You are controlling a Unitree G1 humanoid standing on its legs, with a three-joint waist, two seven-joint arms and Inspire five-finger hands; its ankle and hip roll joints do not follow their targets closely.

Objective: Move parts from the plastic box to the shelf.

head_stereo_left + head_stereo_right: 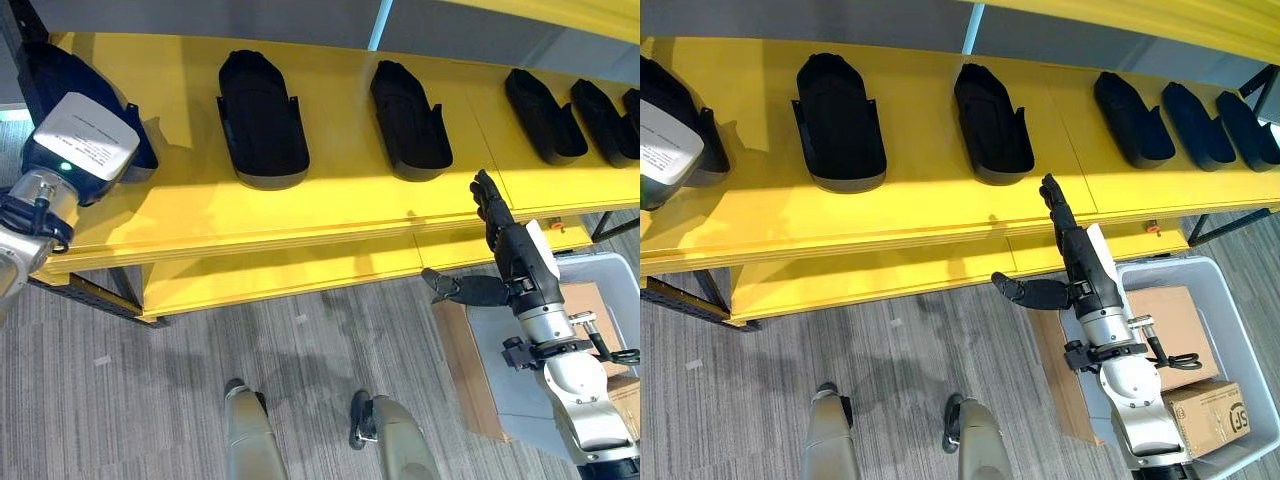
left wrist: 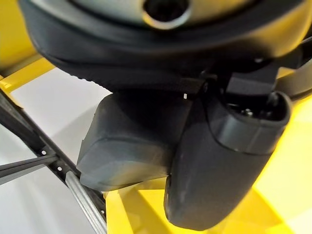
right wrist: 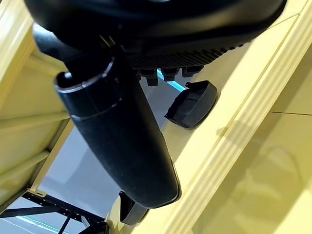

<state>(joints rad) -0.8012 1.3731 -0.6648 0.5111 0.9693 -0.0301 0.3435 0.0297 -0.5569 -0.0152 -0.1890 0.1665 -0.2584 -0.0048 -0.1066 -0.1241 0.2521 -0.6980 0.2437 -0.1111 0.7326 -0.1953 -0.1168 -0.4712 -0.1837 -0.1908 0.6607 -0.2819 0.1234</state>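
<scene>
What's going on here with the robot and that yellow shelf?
A humanoid robot is stocking a yellow shelf with black molded parts; several lie in a row on it. Its left hand is at the shelf's left end against another black part. Its right hand hangs open and empty at the shelf's front edge, above a grey plastic box holding cardboard boxes.

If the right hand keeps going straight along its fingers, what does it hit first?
Probably the yellow shelf: the right hand, open, already points over its front edge. Beyond lies bare shelf between two black parts; depth is unclear.
</scene>
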